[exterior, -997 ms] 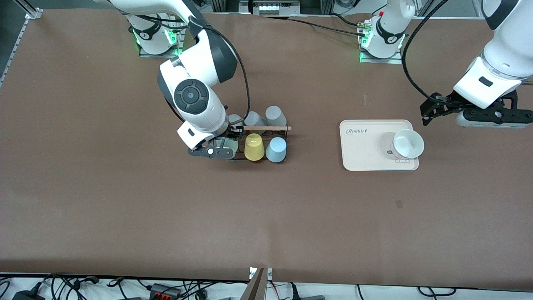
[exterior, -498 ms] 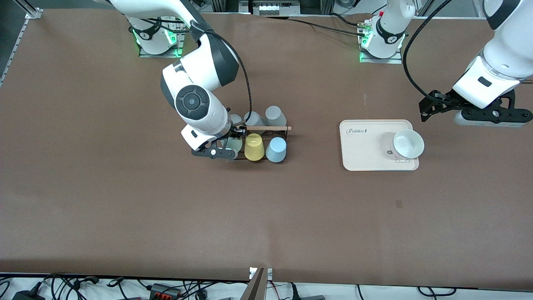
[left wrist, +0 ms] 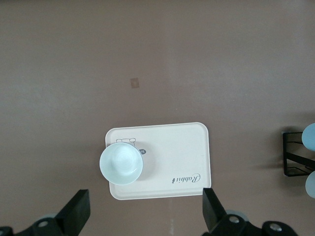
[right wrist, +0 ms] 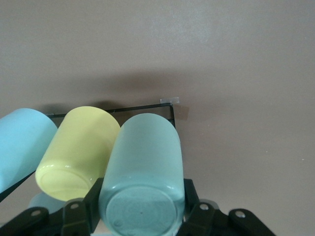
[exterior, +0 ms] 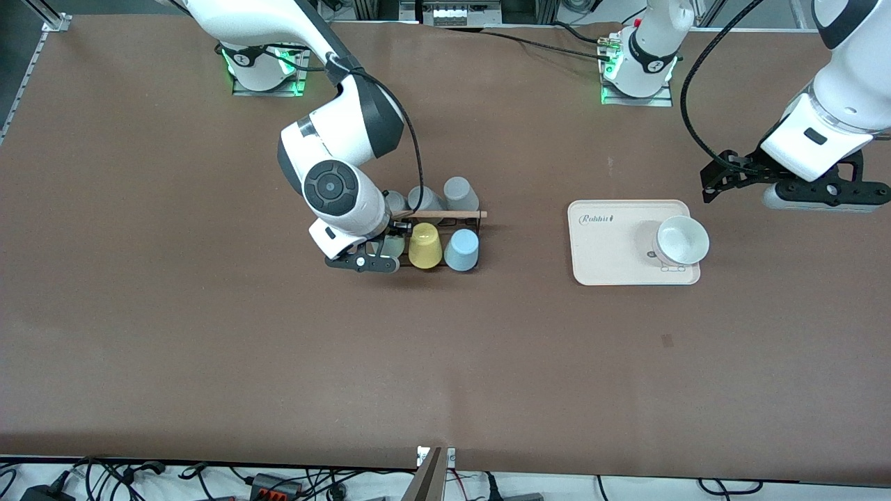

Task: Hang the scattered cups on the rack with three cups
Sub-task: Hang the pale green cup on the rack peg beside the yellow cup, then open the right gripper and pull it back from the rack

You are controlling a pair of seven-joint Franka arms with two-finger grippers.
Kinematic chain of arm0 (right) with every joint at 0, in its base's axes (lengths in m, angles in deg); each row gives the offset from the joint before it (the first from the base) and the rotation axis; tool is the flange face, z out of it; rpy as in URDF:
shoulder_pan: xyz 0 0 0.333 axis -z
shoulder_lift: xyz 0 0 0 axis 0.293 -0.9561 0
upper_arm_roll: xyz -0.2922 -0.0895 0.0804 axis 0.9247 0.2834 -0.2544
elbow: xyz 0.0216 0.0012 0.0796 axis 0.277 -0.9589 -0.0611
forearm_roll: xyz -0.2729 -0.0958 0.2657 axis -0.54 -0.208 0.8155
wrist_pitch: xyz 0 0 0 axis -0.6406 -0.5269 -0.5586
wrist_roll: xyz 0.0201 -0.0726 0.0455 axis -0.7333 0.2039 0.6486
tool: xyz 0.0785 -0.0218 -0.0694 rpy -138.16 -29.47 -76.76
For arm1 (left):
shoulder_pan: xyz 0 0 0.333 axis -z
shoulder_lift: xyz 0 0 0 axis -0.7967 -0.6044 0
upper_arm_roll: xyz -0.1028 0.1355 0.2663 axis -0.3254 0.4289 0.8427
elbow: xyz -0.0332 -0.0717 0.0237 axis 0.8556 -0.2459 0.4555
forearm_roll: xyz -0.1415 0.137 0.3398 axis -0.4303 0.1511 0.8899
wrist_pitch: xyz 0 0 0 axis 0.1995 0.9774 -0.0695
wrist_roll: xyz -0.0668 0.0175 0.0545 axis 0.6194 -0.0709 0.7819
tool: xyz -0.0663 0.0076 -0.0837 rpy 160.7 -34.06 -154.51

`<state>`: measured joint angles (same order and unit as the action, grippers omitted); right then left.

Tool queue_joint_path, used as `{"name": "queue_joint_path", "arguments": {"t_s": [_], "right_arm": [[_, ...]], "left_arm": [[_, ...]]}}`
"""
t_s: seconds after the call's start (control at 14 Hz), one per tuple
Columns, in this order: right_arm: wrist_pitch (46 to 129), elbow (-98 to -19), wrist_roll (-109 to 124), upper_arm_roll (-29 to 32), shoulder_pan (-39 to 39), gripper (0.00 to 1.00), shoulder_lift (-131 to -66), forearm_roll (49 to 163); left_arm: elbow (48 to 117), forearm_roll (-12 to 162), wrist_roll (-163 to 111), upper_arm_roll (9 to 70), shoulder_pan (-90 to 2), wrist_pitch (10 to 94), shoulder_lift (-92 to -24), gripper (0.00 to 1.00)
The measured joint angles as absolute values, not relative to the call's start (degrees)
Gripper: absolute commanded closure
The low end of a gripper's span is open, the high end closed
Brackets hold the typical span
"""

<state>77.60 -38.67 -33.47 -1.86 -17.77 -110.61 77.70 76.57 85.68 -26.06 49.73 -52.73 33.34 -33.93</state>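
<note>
Spanning brown matte desk (exterior: 209, 334): right tool (right wrist: 142, 209) clamping pale sage green cup (right wrist: 142, 182) at black wire rack (exterior: 473, 221); left tool (left wrist: 142, 216) wide over cream tray (left wrist: 182, 152); cables along desk edge.

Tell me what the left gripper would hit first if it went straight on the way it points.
The left gripper points straight down, fingers open. Directly below looks like bare table beside the tray holding the white bowl. It would probably meet the table first, though depth is hard to judge.

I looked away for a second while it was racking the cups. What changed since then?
The right gripper, shut on the sage green cup, moved down a little. The left gripper stayed open beside the tray; the cups and bowl kept still.
</note>
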Motion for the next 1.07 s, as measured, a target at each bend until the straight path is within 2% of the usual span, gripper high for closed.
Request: {"name": "queue_joint_path", "arguments": {"t_s": [0.21,0.28,0.36,0.43,0.71,1.07], "right_arm": [[78.3,-38.6,-33.5,-1.9,-17.8,0.73,-111.6,77.7],[78.7,-38.6,-33.5,-1.9,-17.8,0.63,-112.0,77.7],[79.0,-38.6,-33.5,-1.9,-17.8,0.1,-112.4,77.7],[79.3,-38.6,-33.5,-1.9,-17.8,0.0,-112.6,77.7],[79.1,-36.9,-33.6,-1.6,-17.7,0.0,-112.7,77.7],[70.0,-27.6,-33.3,1.1,-17.1,0.0,-111.1,77.6]], "left_arm": [[76.6,85.7,-26.0,49.7,-52.7,33.3,-33.9,0.0],[76.6,85.7,-26.0,49.7,-52.7,33.3,-33.9,0.0],[76.6,85.7,-26.0,49.7,-52.7,33.3,-33.9,0.0],[76.6,85.7,-26.0,49.7,-52.7,33.3,-33.9,0.0],[76.6,85.7,-26.0,49.7,-52.7,33.3,-33.9,0.0],[76.5,85.7,-26.0,49.7,-52.7,33.2,-33.9,0.0]]}}
